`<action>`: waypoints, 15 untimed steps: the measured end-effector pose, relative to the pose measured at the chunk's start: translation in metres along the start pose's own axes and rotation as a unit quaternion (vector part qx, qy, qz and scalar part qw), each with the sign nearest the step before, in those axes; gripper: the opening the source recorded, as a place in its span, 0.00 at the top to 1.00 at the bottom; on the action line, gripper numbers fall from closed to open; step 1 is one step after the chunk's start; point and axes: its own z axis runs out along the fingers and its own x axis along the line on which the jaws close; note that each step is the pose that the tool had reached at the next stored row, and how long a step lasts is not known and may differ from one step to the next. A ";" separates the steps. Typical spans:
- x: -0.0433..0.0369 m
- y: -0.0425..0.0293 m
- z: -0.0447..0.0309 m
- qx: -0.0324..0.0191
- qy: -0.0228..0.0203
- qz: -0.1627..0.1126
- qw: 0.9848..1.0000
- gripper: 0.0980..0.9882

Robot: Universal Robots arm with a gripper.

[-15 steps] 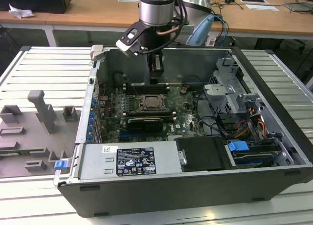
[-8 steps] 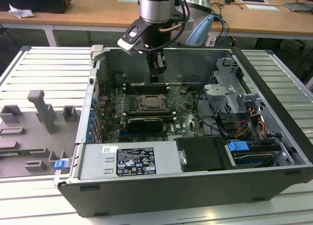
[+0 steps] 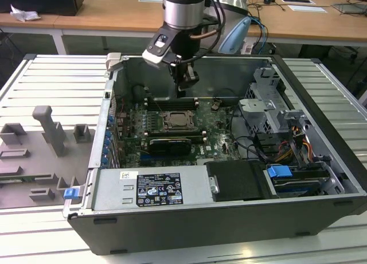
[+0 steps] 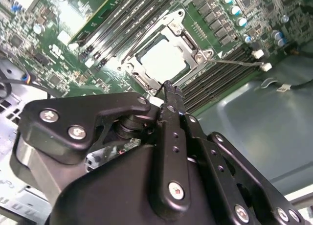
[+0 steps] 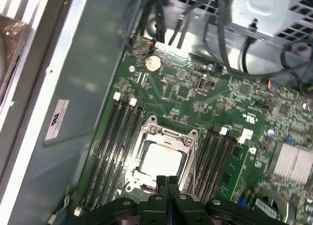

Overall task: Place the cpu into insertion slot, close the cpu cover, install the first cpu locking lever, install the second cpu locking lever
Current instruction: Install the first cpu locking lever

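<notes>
Slatted metal table (image 3: 51,80), open PC case (image 3: 200,235) lying on it. Gripper (image 5: 166,180) has its fingers pressed together and holds nothing; it hangs over the socket's edge, can't tell if it's touching. cpu (image 5: 160,159) sits in the socket on the motherboard (image 5: 186,88). cpu cover (image 5: 168,133) lies flat around it. Memory slots (image 5: 115,146) flank the socket on both sides.

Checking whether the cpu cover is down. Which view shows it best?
The first wrist view: it looks almost straight down on the cpu cover, framing the cpu. The second wrist view shows the cover slanted; the exterior view shows the cover from afar.
</notes>
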 end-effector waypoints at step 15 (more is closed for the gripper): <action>0.0000 0.0000 0.0013 -0.001 0.002 -0.073 0.997 0.99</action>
